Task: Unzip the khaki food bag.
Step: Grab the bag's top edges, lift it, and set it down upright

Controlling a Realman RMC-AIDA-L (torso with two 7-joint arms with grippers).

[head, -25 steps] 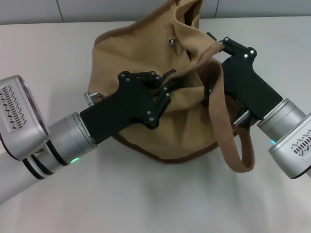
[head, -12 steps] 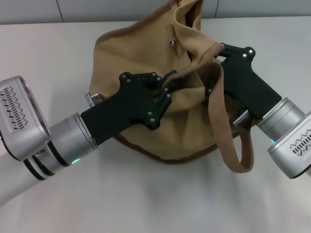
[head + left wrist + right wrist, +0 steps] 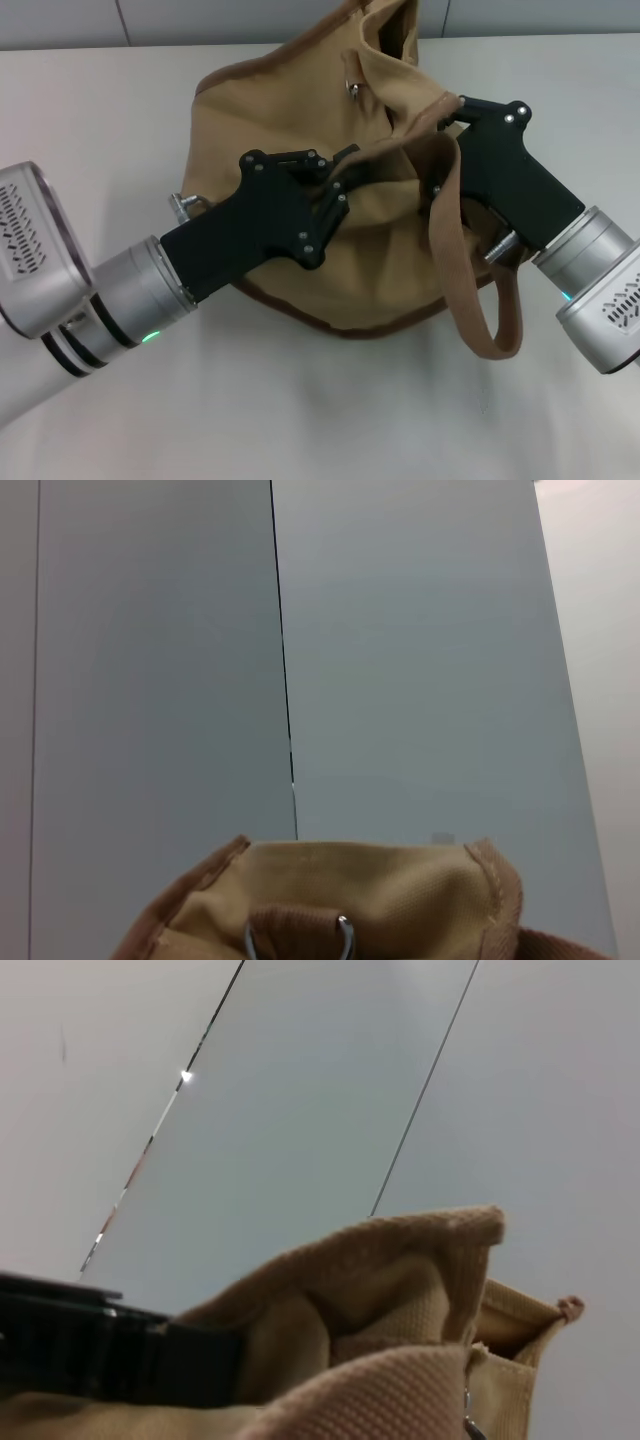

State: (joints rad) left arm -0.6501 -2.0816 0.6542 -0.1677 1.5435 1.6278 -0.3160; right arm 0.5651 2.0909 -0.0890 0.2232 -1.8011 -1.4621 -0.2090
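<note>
The khaki food bag (image 3: 290, 110) lies slumped on the table in the head view, with its brown-trimmed top opening toward the back. One webbing handle (image 3: 455, 260) loops down toward the front right. My left gripper (image 3: 340, 172) comes in from the left and is shut on a fold of the bag's upper cloth. My right gripper (image 3: 447, 108) comes in from the right and is shut on the bag's top edge beside the opening. A small metal pull (image 3: 353, 90) hangs by the opening. The bag's end with a metal ring (image 3: 298, 942) fills the left wrist view's lower edge. The bag's cloth (image 3: 400, 1270) also shows in the right wrist view.
The bag rests on a pale table (image 3: 300, 420) with a grey wall panel (image 3: 250, 20) behind it. A metal part of my left gripper sticks out at the bag's left end. A black gripper part (image 3: 100, 1350) shows in the right wrist view.
My right gripper has moved slightly right and to the front with the bag's edge. My left gripper has stayed almost in place. The cloth between them looks a little more stretched.
</note>
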